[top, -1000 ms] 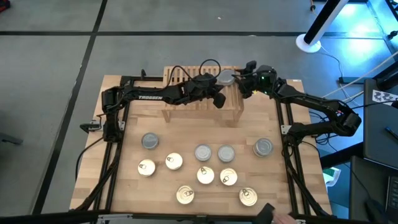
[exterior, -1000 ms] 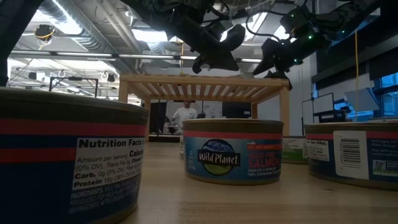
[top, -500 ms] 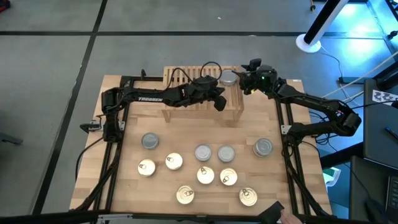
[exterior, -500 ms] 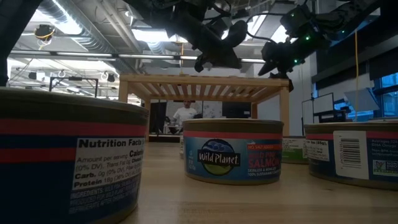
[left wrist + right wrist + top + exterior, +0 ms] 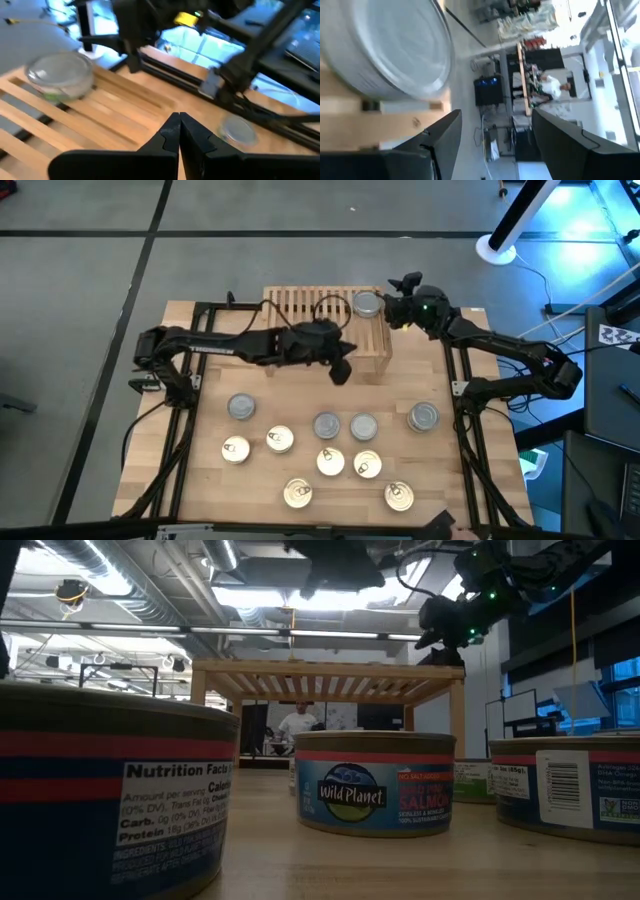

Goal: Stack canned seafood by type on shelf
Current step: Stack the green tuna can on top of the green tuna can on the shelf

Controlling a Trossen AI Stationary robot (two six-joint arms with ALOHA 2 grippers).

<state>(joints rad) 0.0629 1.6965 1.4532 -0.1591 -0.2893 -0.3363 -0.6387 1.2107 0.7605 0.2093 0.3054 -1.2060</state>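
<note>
On the shelf: one silver-lidded can [image 5: 367, 305] sits at the right end of the shelf [image 5: 300, 305] by the tabletop's far edge.
Still to go: ten cans [image 5: 330, 461], gold and silver lids mixed, lie on the tabletop [image 5: 200, 480] toward its near edge.
Right gripper [image 5: 392, 308]: spread wide, empty, just beside the shelved can.
Left gripper [image 5: 341, 371]: closed, empty, over the shelf's front edge.
Progress: I'd say barely begun; no stack exists yet.
</note>
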